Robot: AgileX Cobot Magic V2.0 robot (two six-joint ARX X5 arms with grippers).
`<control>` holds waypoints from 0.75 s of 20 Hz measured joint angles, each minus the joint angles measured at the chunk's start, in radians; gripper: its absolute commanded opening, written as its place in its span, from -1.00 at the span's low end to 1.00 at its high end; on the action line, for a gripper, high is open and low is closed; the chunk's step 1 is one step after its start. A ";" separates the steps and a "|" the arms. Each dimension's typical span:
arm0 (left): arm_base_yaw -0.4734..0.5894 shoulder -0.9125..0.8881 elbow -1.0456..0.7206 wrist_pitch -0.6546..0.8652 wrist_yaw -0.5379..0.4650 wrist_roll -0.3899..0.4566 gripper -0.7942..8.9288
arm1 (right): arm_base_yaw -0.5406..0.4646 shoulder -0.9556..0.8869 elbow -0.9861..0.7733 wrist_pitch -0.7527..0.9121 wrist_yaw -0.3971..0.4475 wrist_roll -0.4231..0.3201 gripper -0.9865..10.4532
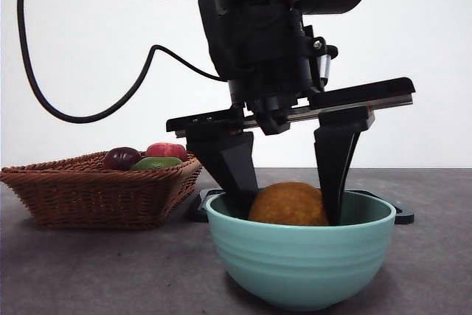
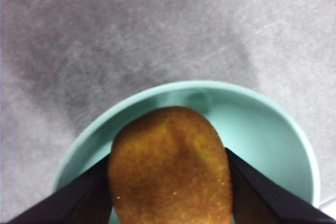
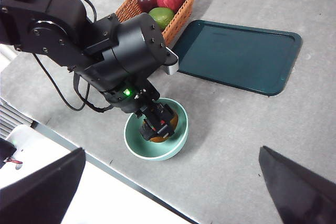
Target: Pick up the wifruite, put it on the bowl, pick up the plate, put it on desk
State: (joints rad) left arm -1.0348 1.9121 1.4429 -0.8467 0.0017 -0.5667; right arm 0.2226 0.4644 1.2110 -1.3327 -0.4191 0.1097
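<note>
Jaws of the left hand [image 1: 291, 208] clamp the wifruite [image 1: 288, 205] from both sides, down inside the bowl [image 1: 301, 260] on the bench [image 1: 74, 271]. Right hand [image 3: 168, 192] hangs high above, spread wide, gripping nothing, near a dark green tray [image 3: 239, 56] and wicker basket [image 3: 181, 11].

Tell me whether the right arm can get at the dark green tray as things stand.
Probably yes. The tray lies bare on the desk, clear of the bowl where the left gripper holds the wifruite. The right gripper hangs open above, with nothing between.
</note>
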 measured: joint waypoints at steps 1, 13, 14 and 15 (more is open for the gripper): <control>-0.002 0.000 0.000 0.004 0.000 0.000 -0.40 | 0.000 0.000 0.000 0.000 0.000 0.000 0.14; -0.019 0.030 0.000 -0.019 0.000 0.000 -0.39 | 0.000 0.000 0.000 0.000 0.000 0.000 0.14; -0.019 0.030 0.000 -0.021 0.001 0.000 -0.39 | 0.000 0.000 0.000 0.000 0.000 0.000 0.14; -0.019 0.030 0.000 -0.022 0.005 0.000 -0.39 | 0.000 0.000 0.000 0.000 0.000 0.000 0.14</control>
State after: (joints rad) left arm -1.0542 1.9419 1.4429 -0.8684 0.0067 -0.5667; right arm 0.2226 0.4644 1.2110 -1.3327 -0.4194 0.1097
